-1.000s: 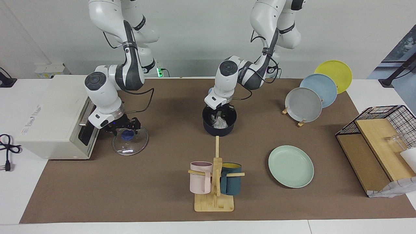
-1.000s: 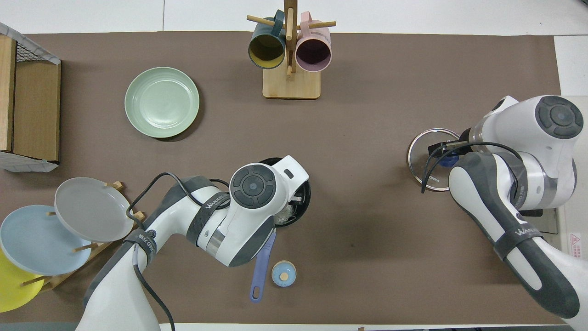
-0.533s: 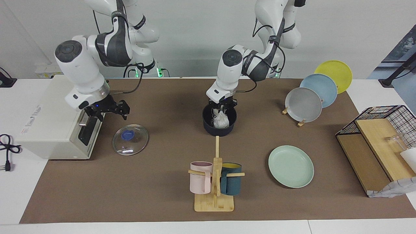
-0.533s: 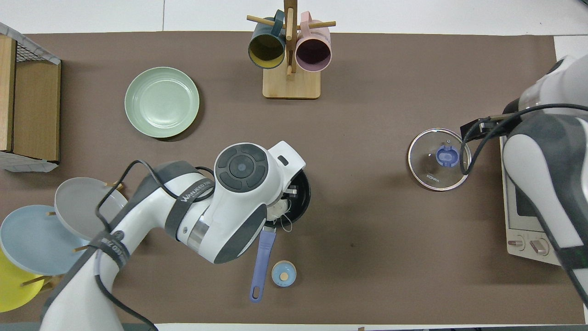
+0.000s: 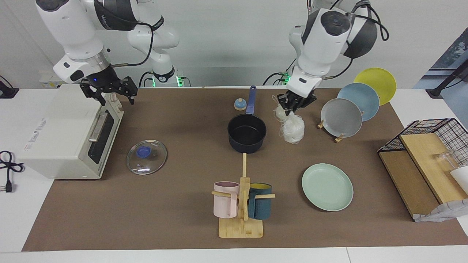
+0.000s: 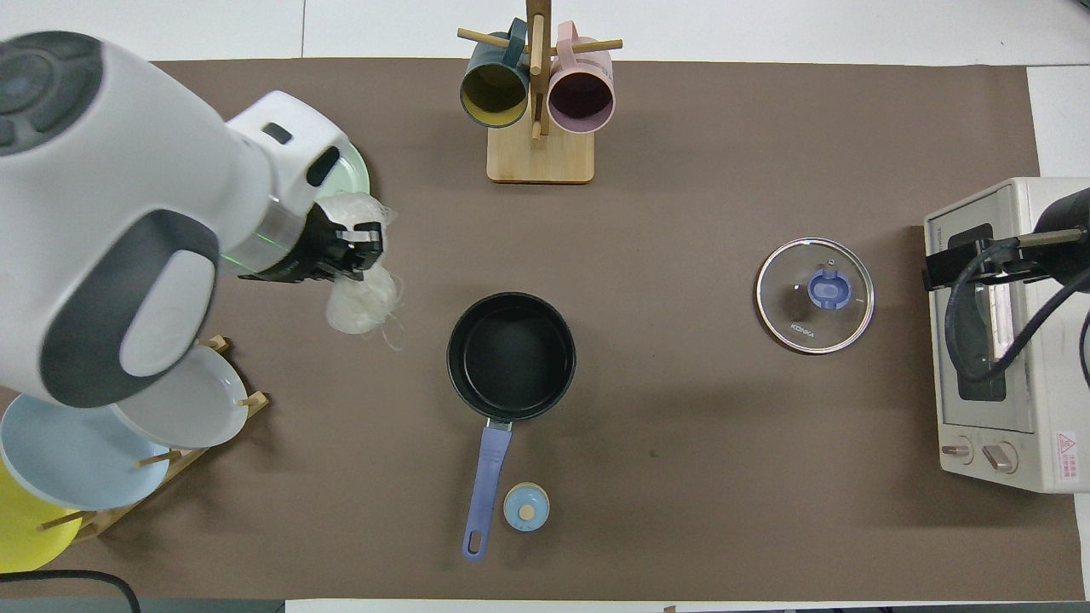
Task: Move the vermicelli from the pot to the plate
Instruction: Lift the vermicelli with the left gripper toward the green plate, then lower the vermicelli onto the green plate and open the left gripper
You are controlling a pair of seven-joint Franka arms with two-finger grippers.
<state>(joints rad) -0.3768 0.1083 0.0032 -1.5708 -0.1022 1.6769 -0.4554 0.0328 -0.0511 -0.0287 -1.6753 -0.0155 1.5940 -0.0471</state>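
Carry step in hand: left gripper (image 5: 295,103) is clamped on the vermicelli (image 5: 292,128), whole whitish clump hanging off the fingertips up in the air, over bare mat btwn the pot (image 5: 246,137) and the grey plate (image 5: 340,117) on the rack. Pot looks empty now, so I'd say pickup is done, roughly halfway thru. Plate (image 5: 327,187) sits flat on the mat, farther from the robots, toward the left arm's end, nothing on it yet. Next move IMO: swing the clump out over the plate centre, lower till strands touch, then let go; loose strands trail low, so keep height over the rim. Right gripper (image 5: 108,89) is wide open, holding nothing, up over the toaster oven (image 5: 55,131), waiting. Vs 1 s ago: left gripper was down inside the pot closing on the noodles, now it's lifted out w/ them; right gripper was at the glass lid (image 5: 146,157), lid now lies alone on the mat.
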